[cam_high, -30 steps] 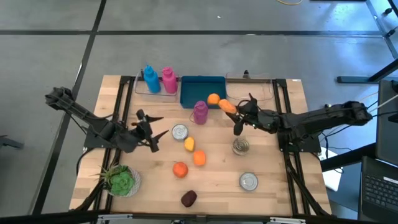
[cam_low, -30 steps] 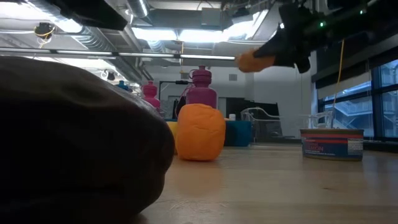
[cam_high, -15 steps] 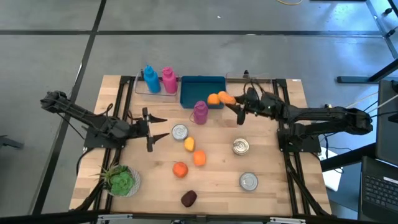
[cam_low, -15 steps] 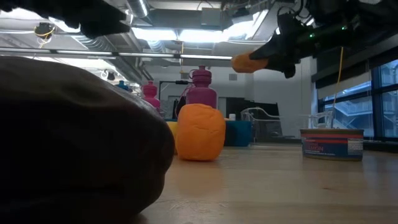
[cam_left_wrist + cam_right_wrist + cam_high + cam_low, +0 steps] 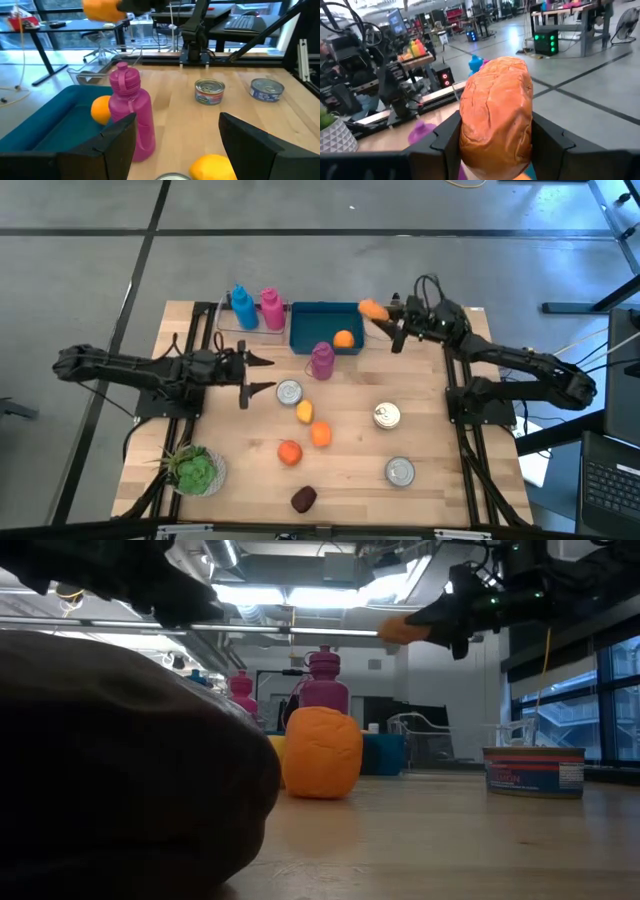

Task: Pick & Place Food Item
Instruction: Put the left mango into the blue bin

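The orange bread-like food item is clamped between the fingers of the right gripper, raised above the right edge of the blue bin. An orange lies inside the bin. The left gripper hovers open and empty beside a can, near the purple bottle.

In the low view, a dark out-of-focus object fills the lower left, hiding the table behind it. In the right wrist view, the orange food item hides the blue bin.
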